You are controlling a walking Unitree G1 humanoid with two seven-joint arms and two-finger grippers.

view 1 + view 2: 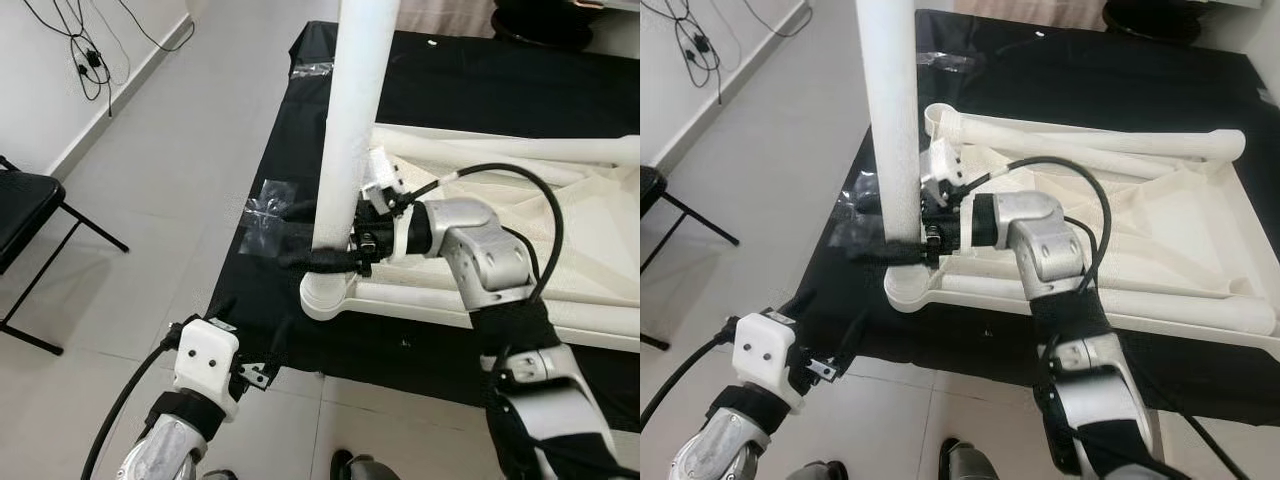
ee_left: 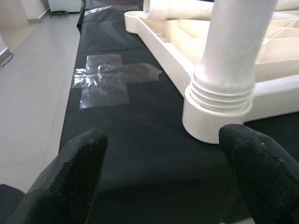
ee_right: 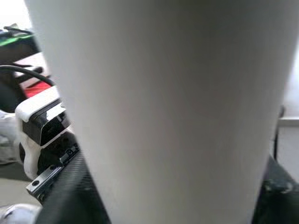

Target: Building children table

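Observation:
A white plastic tabletop (image 1: 560,312) lies upside down on a black mat (image 1: 450,80). A white table leg (image 1: 350,130) stands upright in its near-left corner socket (image 1: 322,297), with screw threads (image 2: 223,91) showing at the base. My right gripper (image 1: 325,258) is shut on this leg just above the socket, and the leg (image 3: 163,112) sits close before its wrist camera. Three more white legs (image 1: 1090,142) lie across the tabletop. My left gripper (image 1: 255,345) hovers low at the mat's near edge, open, its fingers (image 2: 70,177) spread wide and empty, pointing at the socket.
A patch of clear tape (image 1: 268,205) is stuck on the mat left of the leg. A black folding chair (image 1: 25,210) stands on the tiled floor at the left. Cables (image 1: 85,50) hang by the far-left wall.

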